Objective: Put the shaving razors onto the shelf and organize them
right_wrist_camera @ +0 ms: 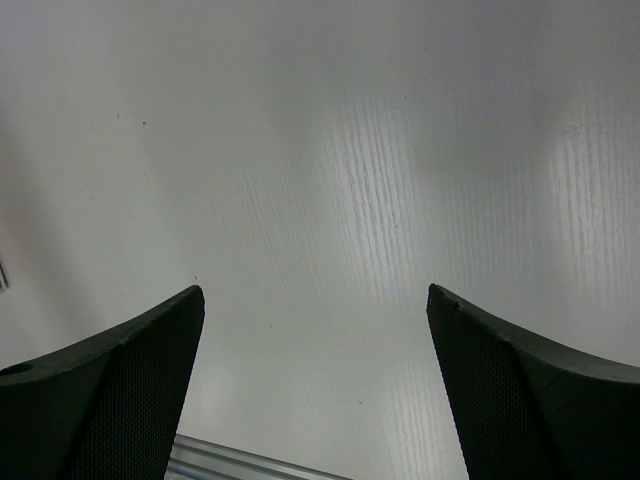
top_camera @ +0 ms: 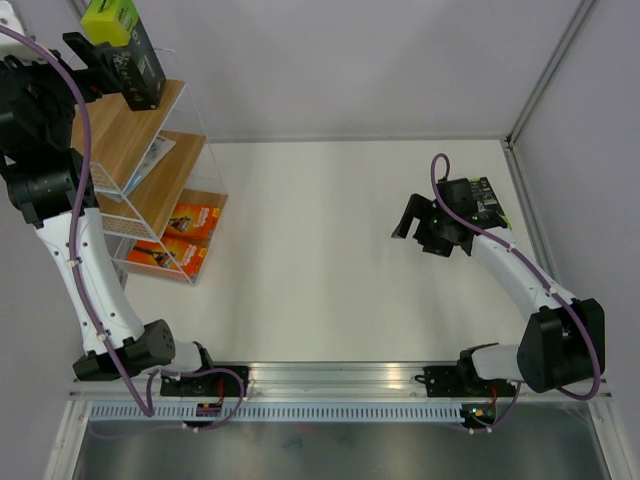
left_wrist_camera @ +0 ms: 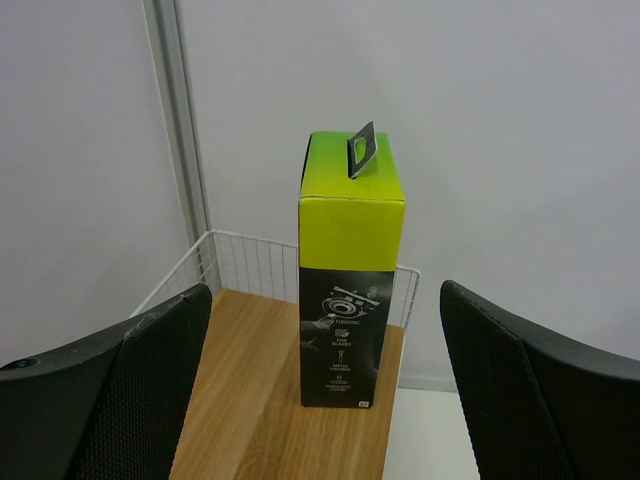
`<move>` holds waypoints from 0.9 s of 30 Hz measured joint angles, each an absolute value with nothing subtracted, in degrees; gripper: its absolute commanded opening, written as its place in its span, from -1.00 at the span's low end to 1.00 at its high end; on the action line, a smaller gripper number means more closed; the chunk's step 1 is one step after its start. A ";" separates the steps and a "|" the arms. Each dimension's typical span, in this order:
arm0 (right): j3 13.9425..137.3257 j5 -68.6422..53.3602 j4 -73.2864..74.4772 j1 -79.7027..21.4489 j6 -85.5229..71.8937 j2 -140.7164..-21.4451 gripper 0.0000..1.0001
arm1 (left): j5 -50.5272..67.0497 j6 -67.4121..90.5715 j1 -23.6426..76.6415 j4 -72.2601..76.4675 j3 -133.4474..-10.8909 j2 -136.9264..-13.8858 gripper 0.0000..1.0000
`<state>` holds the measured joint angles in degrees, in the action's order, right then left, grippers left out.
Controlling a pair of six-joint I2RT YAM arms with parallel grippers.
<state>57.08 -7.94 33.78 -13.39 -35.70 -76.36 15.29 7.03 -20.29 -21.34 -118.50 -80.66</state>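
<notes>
Jaws wide; upright box (left_wrist_camera: 350, 300) seemingly untouched.

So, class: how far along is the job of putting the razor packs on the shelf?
Done: four packs are on the shelf: a black lime-topped box upright on the top board, a white-blue pack on the middle, two orange boxes on the bottom. In hand: nothing; both the left gripper and right gripper are open. Left: a second black-and-lime box on the table by the right arm.
</notes>
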 measured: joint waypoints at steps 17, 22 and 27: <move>56.73 -8.88 32.97 -13.41 -35.51 -75.68 0.96 | 7.42 9.87 -20.45 -30.28 -112.79 -67.81 0.99; 57.69 -7.53 33.61 -13.23 -35.51 -75.85 0.96 | 11.14 11.94 -20.51 -32.51 -106.72 -59.99 0.95; 67.44 -0.82 37.12 -10.24 -35.22 -79.22 0.96 | 23.16 16.62 -17.91 -32.51 -102.02 -55.79 0.87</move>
<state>67.44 -0.82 37.12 -10.24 -35.22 -79.22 23.16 16.62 -17.91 -32.51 -102.02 -55.79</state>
